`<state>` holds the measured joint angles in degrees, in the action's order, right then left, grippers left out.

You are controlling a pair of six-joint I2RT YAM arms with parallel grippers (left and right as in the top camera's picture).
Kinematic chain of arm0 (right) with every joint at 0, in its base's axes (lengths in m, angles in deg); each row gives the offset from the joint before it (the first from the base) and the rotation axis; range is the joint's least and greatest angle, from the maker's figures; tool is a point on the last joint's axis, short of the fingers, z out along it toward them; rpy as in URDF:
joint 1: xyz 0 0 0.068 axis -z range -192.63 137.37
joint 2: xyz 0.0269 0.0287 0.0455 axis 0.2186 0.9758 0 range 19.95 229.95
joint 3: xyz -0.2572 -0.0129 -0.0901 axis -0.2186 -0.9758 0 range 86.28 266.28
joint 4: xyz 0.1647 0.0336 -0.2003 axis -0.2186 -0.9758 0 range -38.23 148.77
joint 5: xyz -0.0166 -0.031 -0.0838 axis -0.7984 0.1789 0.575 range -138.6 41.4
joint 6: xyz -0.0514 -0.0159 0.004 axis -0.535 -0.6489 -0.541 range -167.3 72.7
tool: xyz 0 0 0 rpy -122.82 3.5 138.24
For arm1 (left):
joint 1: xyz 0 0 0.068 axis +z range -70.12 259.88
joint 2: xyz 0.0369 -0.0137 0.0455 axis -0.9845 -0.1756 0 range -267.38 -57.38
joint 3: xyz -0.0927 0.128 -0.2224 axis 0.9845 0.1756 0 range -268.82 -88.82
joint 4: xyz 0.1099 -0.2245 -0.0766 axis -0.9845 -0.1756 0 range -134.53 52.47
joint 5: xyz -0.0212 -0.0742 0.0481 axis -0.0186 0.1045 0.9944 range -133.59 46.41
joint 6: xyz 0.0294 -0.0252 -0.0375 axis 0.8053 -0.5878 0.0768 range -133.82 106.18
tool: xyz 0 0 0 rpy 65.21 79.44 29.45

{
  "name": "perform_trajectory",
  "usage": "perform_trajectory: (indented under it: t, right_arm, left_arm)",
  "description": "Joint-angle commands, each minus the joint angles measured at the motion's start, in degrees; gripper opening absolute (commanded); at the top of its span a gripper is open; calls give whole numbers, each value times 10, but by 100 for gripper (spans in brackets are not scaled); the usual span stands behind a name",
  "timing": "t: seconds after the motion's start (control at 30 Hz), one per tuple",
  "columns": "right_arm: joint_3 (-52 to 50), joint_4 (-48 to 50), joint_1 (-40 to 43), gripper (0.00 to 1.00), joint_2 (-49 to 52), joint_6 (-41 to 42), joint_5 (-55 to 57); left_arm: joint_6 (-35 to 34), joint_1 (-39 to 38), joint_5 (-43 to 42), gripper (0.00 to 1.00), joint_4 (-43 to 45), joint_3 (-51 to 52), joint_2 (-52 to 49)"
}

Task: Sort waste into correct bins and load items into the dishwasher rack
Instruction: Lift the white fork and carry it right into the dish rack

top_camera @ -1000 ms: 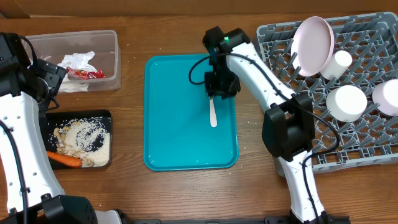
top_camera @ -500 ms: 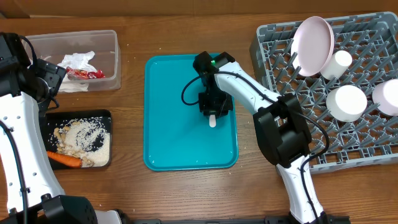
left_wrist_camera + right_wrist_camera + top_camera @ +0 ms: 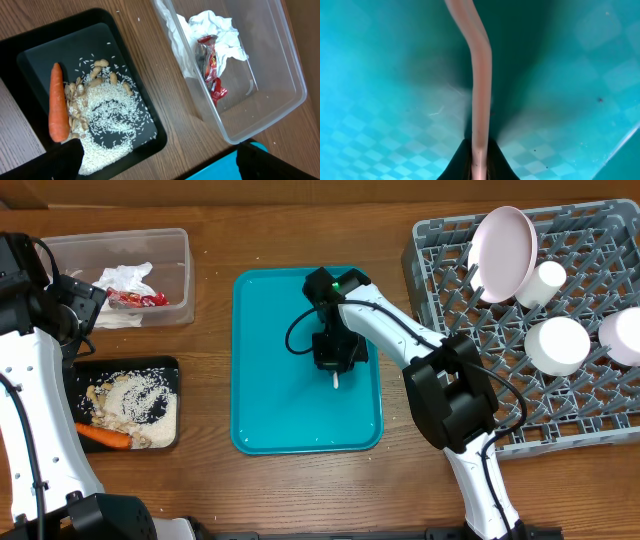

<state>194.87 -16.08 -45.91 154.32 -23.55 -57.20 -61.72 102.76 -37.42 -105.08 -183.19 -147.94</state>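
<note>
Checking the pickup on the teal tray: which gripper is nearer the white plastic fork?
Right. The right gripper is shut on the white plastic fork over the teal tray; the left gripper hangs open far off, above the clear tub and black tray.

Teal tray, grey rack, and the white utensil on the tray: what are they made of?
Teal tray: likely plastic, semi-gloss, with a faint checker texture and sheen.
Dishwasher rack: grey moulded plastic, matte, with a lattice and pegs.
Fork: probably white plastic, with a smooth, thin handle.
</note>
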Motion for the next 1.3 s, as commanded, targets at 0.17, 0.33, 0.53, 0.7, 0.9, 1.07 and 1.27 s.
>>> perform_trajectory:
  t: [0.17, 0.33, 0.53, 0.7, 0.9, 1.07, 1.27]
  right_arm:
    - [165, -114, 94, 4, -29, -89, 23]
    - [292, -178, 193, 4, -48, -200, 23]
    - [312, -163, 305, 4, -42, -289, 23]
    - [312, -148, 327, 5, -25, -345, -7]
    - [273, -113, 316, 24, -16, -345, -5]
    - [264, -110, 311, 73, -16, -322, -5]
    - [280, -144, 311, 70, -42, -219, -6]
  left_arm:
    - [-5, 0, 2, 100, 1, -4, -2]
    - [-5, 0, 2, 100, 1, -4, -2]
    - [-5, 0, 2, 100, 1, -4, -2]
    - [-5, 0, 2, 100, 1, -4, -2]
    - [-5, 0, 2, 100, 1, -4, -2]
    - [-5, 0, 2, 100, 1, -4, -2]
    - [-5, 0, 2, 100, 1, -4, -2]
